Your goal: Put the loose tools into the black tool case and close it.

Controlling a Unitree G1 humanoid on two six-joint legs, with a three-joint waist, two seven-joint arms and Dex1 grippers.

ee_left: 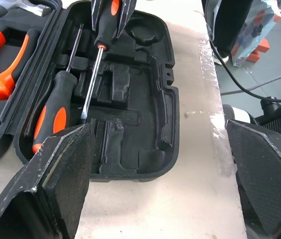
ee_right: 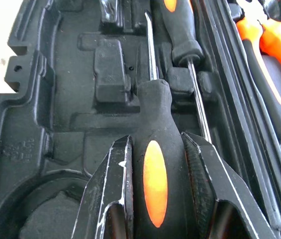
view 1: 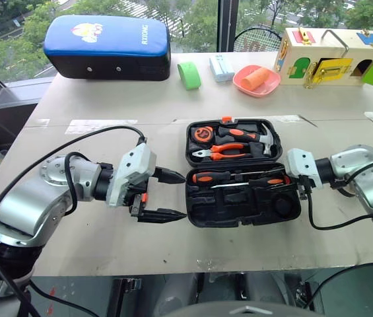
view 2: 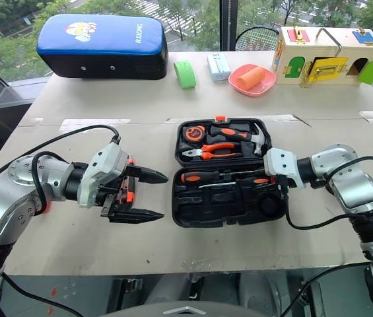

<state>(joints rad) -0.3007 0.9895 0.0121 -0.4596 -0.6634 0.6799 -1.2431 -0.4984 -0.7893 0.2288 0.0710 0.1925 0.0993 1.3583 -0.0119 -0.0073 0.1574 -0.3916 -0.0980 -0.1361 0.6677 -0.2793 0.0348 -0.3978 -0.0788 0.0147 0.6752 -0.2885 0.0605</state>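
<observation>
1. Head views: the black tool case (view 1: 242,178) lies open on the table (view 1: 173,112), hinge running across, so both halves face up for loading. The far half holds the hammer, pliers and tape measure; the near half takes the thin tools. One screwdriver (view 1: 229,176) already lies in its long recess. The left gripper (view 1: 166,195) waits just beside the case's left edge, jaws spread wide and empty, probably kept clear until the lid needs folding. The right gripper (view 1: 298,181) reaches in over the case's right end.
2. Left wrist view: the second screwdriver (ee_left: 93,74) slants down into the near half, tip low, handle raised, as if being guided into its slot next to the seated one.
3. Right wrist view: the right gripper's fingers (ee_right: 113,194) clamp that screwdriver's black-orange handle from both sides, shaft pointing along the moulded recess.
4. Writing: the blue cushion (view 1: 107,46) at the table's far edge reads "RXTONG", as best I can tell. No lettering on the case is readable.
</observation>
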